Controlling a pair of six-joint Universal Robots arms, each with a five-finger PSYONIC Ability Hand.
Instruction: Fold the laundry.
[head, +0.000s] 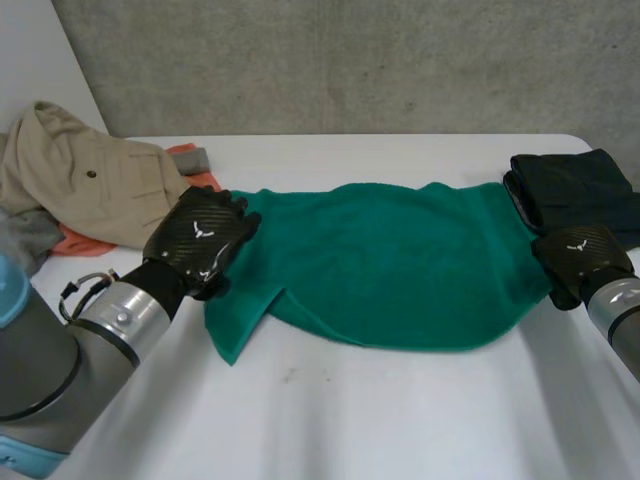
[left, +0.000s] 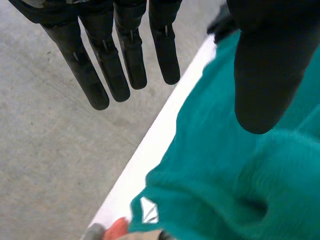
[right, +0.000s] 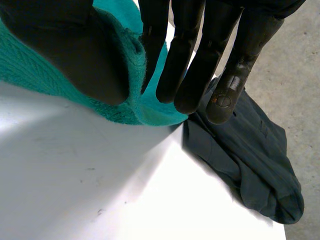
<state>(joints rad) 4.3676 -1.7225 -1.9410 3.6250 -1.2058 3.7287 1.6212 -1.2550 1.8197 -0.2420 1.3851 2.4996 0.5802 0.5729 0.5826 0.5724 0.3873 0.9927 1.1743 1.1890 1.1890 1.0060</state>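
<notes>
A green towel (head: 390, 260) lies spread across the middle of the white table (head: 400, 410), with its front left corner turned under. My left hand (head: 200, 240) hovers over the towel's left end. In the left wrist view its fingers (left: 125, 55) are straight and its thumb stands apart, with nothing between them and the towel (left: 235, 180) below. My right hand (head: 580, 255) is at the towel's right edge. There the thumb and fingers (right: 185, 55) pinch the towel's edge (right: 127, 100).
A folded dark garment (head: 580, 185) lies at the back right, just beyond my right hand, and reaches the table's edge (right: 250, 165). A pile with a beige garment (head: 90, 180), orange cloth (head: 80, 243) and grey cloth (head: 25, 235) sits at the back left.
</notes>
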